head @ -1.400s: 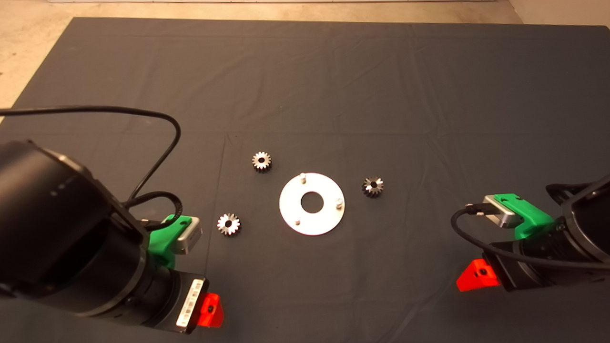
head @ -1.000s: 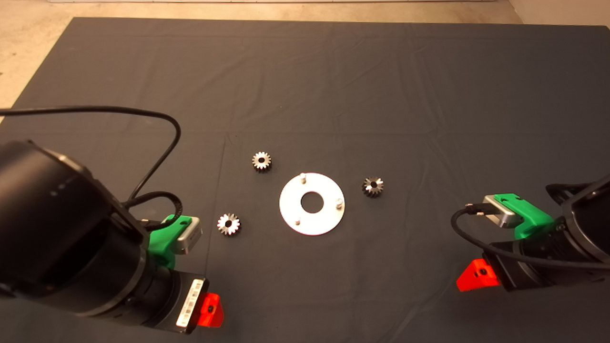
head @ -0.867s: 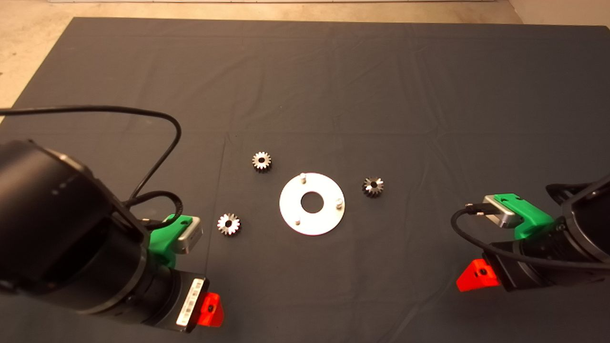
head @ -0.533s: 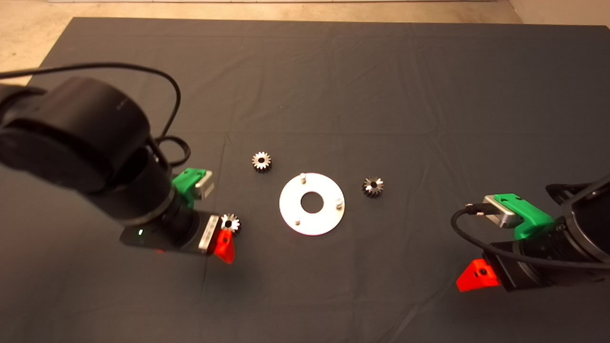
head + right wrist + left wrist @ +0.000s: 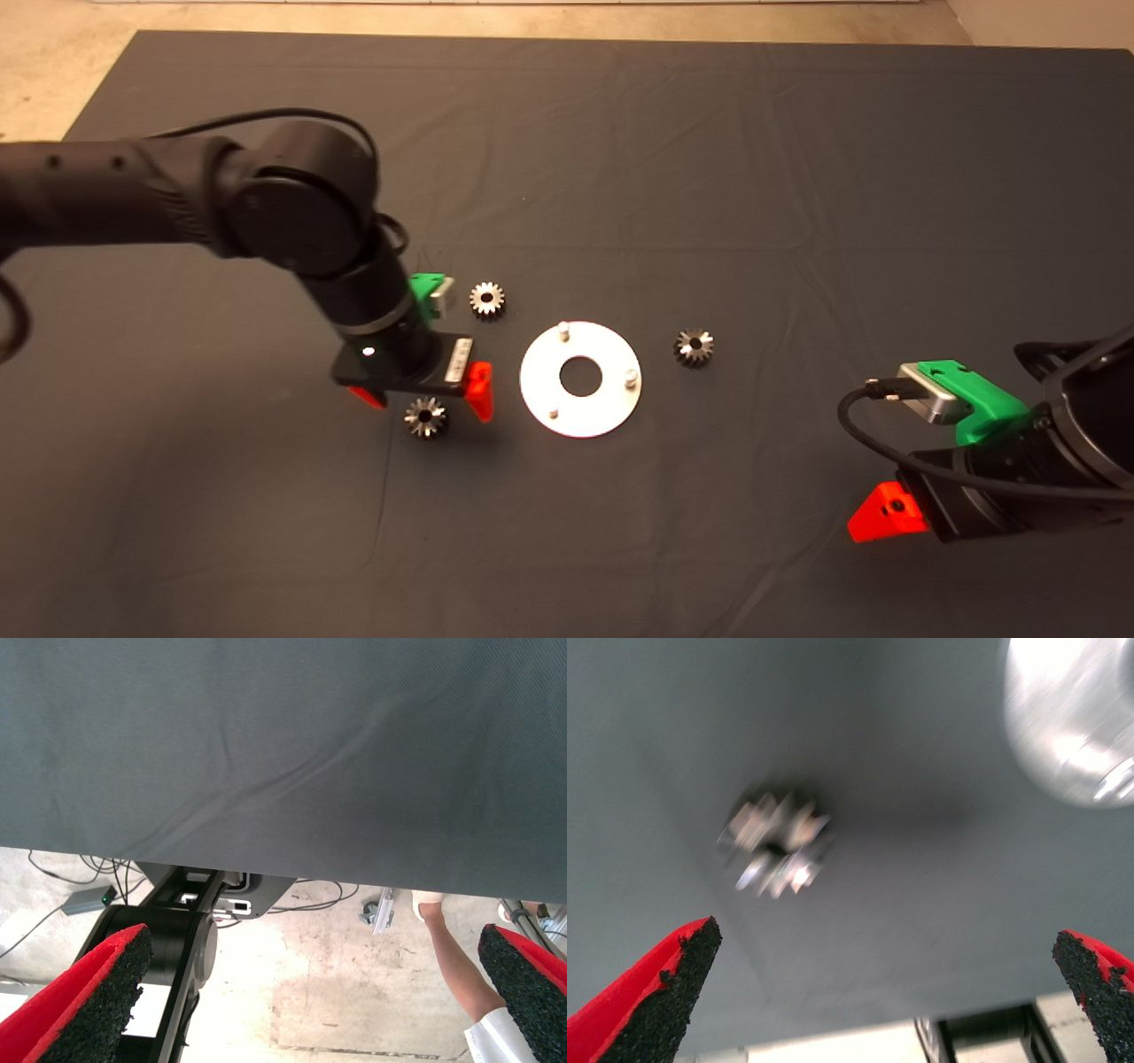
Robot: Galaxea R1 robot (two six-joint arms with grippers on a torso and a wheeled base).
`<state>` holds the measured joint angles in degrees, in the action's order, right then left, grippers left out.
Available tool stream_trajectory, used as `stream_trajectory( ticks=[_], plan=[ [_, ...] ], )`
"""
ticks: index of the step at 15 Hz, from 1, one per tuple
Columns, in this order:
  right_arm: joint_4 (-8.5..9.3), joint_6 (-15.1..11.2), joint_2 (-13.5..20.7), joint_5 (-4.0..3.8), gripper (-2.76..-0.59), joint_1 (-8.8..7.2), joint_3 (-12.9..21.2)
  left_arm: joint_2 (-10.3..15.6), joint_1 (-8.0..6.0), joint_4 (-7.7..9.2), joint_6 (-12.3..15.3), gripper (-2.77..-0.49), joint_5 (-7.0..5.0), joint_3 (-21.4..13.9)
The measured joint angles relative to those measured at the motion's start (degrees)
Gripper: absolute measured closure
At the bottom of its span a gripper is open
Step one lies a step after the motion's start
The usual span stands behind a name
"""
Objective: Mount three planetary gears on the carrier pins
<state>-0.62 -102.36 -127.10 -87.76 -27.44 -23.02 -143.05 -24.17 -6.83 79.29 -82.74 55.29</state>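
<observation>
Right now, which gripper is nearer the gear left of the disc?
Left. The left gripper hovers open right over that gear; the right gripper waits far across the mat.

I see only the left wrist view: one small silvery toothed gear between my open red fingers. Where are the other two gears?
Observer: In the head view, one small silvery-grey toothed gear lies on the dark mat, left of and beyond the flat round silver-white disc. Another lies to its right.
Operator: Are any pins filled?
Observer: No, all three short silver pins stand bare.
Operator: And the right gripper?
Observer: The right gripper waits open at the lower right edge; only the left gripper is over the parts.
</observation>
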Motion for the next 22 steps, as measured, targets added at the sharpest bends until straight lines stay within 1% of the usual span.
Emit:
stream_trajectory(
  ticks=[1, 3, 4, 5, 6, 8, 10, 11, 12, 13, 15, 16, 19, 21, 22],
  plan=[
    [0.0, 0.0, 0.1, -0.13, -2.75, 0.0, 0.0, -0.5, 0.02, -0.29, -1.2, -2.75, 0.4, 2.1],
    [0.0, 0.0, 0.1, -0.11, -2.75, -0.01, 0.0, -0.9, 0.06, -0.77, -3.9, -2.75, 0.1, 7.1],
    [0.0, 0.0, 0.0, -0.06, -2.75, -0.01, 0.0, -1.5, 0.06, -1.13, -5.3, -2.75, -0.26, 9.3],
    [0.0, 0.0, -0.1, 0.06, -2.75, -0.01, 0.0, -2.6, 0.06, -1.24, -6.7, -2.75, -0.22, 11.2],
    [0.0, 0.0, 0.0, -0.02, -2.75, -0.01, 0.0, -3.6, 0.06, -1.29, -8.2, -2.75, -0.11, 12.8],
    [0.0, 0.0, 0.0, -0.11, -2.75, -0.01, 0.0, -5.7, 0.04, -1.29, -11.2, -2.75, 0.66, 16.5],
    [0.0, 0.0, 0.0, -0.06, -2.75, -0.01, 0.0, -6.7, 0.06, -1.41, -14.2, -2.75, 0.63, 21.9],
    [0.0, 0.0, 0.0, -0.06, -2.75, -0.01, 0.0, -7.0, 0.06, -1.46, -15.0, -2.75, 0.66, 24.0],
    [0.0, 0.0, 0.0, -0.05, -2.75, -0.01, 0.0, -7.4, 0.04, -1.61, -15.4, -2.75, 1.01, 25.2],
    [0.0, 0.0, 0.0, -0.06, -2.75, -0.01, 0.0, -7.9, 0.06, -1.57, -15.6, -2.75, 2.25, 25.4],
    [0.0, 0.0, 0.0, -0.05, -2.75, -0.01, 0.0, -9.1, 0.06, -1.46, -16.3, -2.75, 3.7, 26.4],
    [0.0, 0.0, 0.0, -0.09, -2.75, -0.01, 0.0, -9.4, 0.06, -1.44, -16.8, -2.75, 3.83, 27.4],
    [0.0, 0.0, -0.1, -0.05, -2.75, -0.01, 0.0, -10.7, 0.12, -1.52, -17.8, -2.75, 3.61, 30.7],
    [0.0, 0.0, 0.0, -0.02, -2.75, -0.01, 0.0, -12.0, 0.2, -1.51, -20.2, -2.75, 3.64, 33.0],
    [0.0, 0.0, 0.0, -0.02, -2.75, -0.01, 0.0, -12.5, 0.19, -1.52, -20.6, -2.75, 3.69, 33.7]
  ],
)
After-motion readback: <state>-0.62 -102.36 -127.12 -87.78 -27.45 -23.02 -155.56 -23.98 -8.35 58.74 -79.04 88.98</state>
